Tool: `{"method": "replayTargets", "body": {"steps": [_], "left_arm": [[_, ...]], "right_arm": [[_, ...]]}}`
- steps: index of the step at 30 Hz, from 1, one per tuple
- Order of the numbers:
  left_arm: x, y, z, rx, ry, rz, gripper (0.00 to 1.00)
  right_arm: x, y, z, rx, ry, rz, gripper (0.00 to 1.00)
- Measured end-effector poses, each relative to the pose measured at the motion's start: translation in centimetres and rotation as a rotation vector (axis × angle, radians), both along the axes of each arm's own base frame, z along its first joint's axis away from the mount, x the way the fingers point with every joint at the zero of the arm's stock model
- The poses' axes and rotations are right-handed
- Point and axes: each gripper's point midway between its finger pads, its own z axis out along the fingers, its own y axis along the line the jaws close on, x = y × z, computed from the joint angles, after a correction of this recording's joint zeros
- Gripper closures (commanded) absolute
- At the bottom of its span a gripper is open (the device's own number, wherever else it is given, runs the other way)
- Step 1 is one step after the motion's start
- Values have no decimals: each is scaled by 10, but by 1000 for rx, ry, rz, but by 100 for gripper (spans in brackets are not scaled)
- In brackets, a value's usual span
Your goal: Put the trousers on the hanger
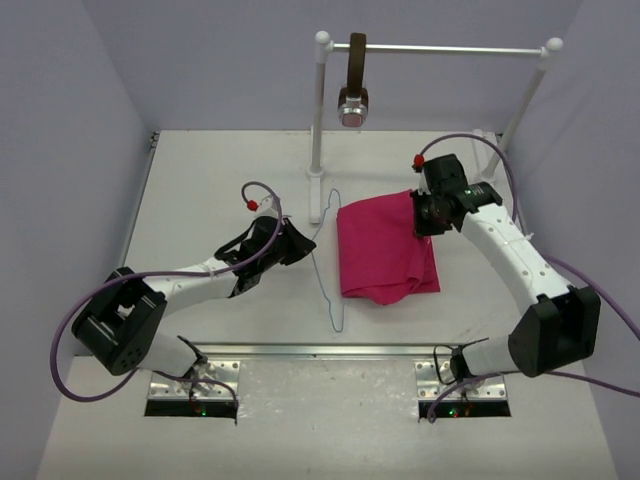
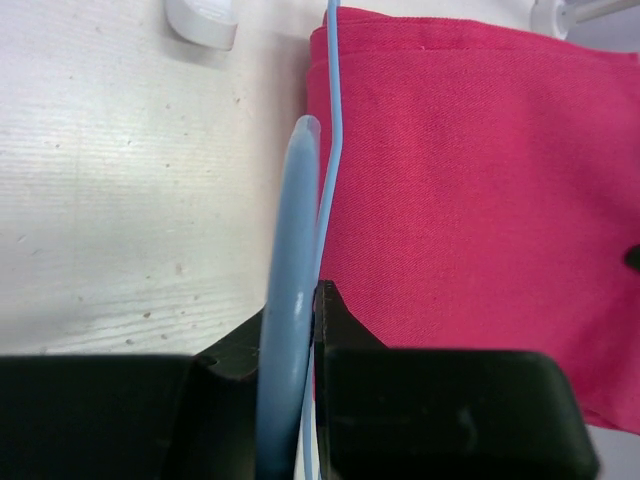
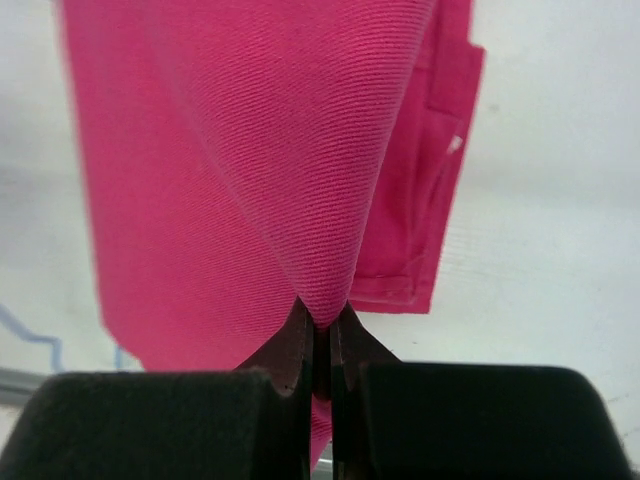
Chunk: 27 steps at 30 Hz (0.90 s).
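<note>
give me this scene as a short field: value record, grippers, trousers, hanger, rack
trousers: folded, on the table, over the hanger's bar
hanger: between the left gripper and the trousers
left gripper: shut on the hanger
right gripper: shut on a pinched fold of the trousers
rack: at the back, brown headphones hanging from its bar

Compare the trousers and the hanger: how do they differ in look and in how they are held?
The trousers are a broad, folded magenta cloth; the hanger is a thin pale blue frame. The right gripper pinches a fold of the trousers into a peak; the left gripper clamps the hanger's slim frame. Shared: each is held in one shut gripper.
</note>
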Motion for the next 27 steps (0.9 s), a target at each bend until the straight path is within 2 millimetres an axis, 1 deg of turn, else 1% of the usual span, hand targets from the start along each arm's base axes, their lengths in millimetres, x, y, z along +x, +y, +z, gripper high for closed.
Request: {"method": "replayTargets", "body": {"steps": [2,4,10,11,12,13,14,16,18,19,21,22,25,26,27], "left_arm": [[-3,2,-4,18,16,-7,100],[-4,1,-4,24,25,-17,100],[-4,-4,9,18,18,-45,100],[-5,-5,10,15,18,-52,100],[-5,-6,11,12,20,-59,100],[-5,-8,14,6,17,-66,100],[-5,-9,16,3,16,-72,100],[-5,-10,18,8,14,-82,100],[-6,-6,12,39,26,-88,100],[-7,-4,8,56,37,-89,100],[-8,0,2,78,52,-94,100],[-8,1,0,84,58,-96,100],[-7,-1,2,92,59,-110,100],[-7,-2,3,92,58,-112,100],[-6,-2,4,91,58,-112,100]], "right_arm": [[-1,-17,-28,-38,56,-55,100],[-1,-28,-46,-72,94,-91,100],[16,-52,-81,-97,139,-170,100],[17,-57,-87,-97,150,-186,97],[17,-61,-93,-97,164,-200,86],[17,-64,-100,-96,180,-211,61],[17,-66,-105,-98,194,-217,53],[18,-72,-118,-127,222,-231,51],[17,-80,-127,-153,246,-251,45],[16,-82,-129,-160,255,-256,43],[14,-84,-121,-168,241,-265,43],[15,-83,-112,-163,213,-266,44],[22,-69,-58,-117,47,-243,50],[26,-57,-41,-78,-15,-221,54],[29,-44,-26,-39,-71,-196,65]]}}
